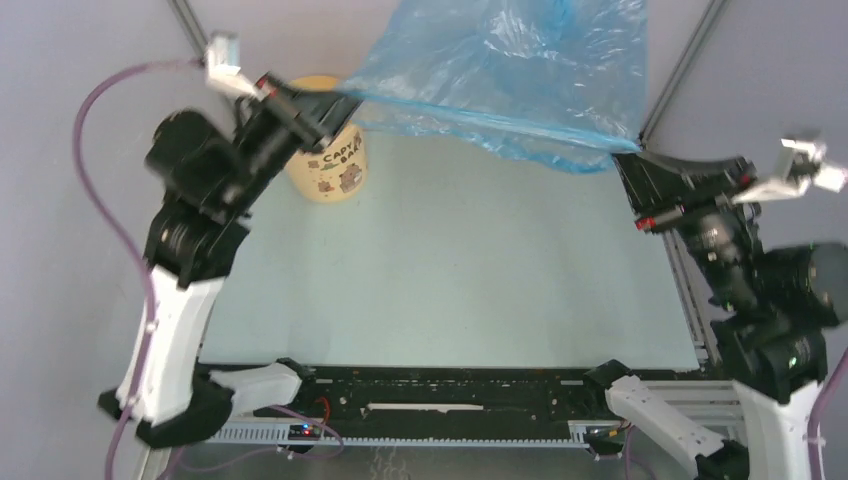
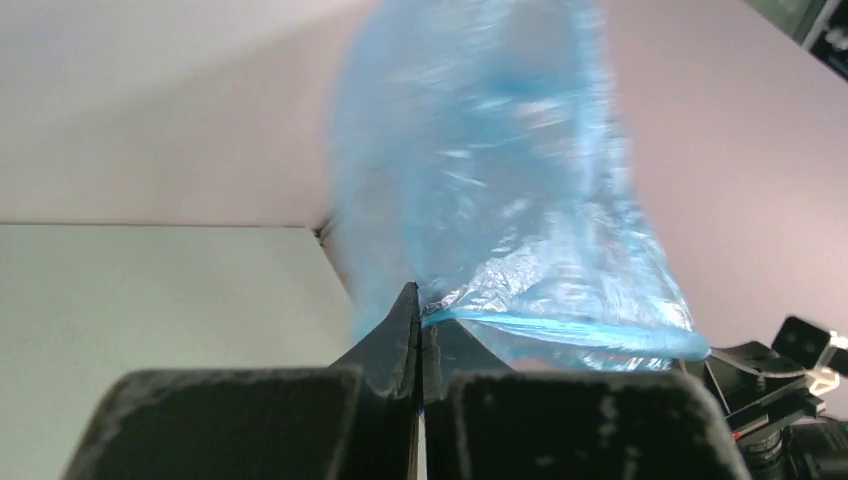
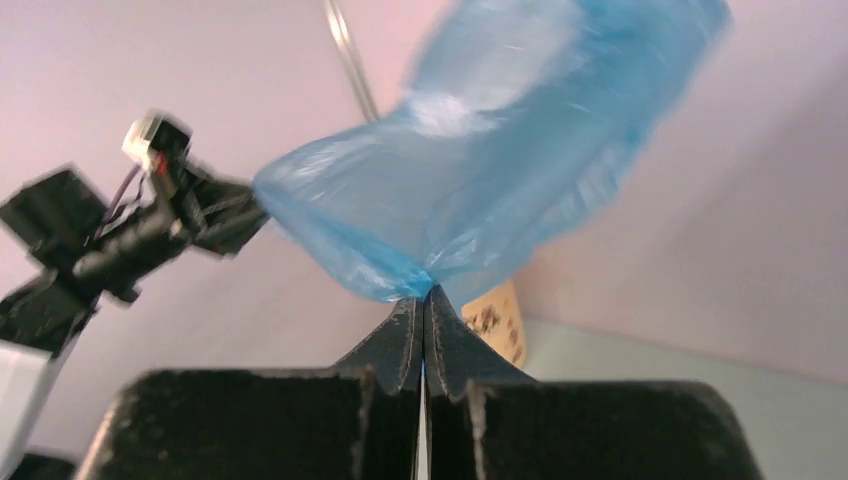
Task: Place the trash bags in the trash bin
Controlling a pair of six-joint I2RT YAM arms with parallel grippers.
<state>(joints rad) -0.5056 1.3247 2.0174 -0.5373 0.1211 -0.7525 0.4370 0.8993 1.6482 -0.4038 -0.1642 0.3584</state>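
The light-blue trash bag hangs stretched in the air between my two grippers, above the table's far edge. My left gripper is shut on its left rim, right over the pale-yellow trash bin with "CAPY BARA" lettering. My right gripper is shut on the right rim, far right of the bin. In the left wrist view the jaws pinch the bag. In the right wrist view the jaws pinch the bag, and the bin shows behind them.
The pale-green table lies below, ringed by grey walls. Thin metal frame rods rise at the back corners. A black rail with both arm bases runs along the near edge.
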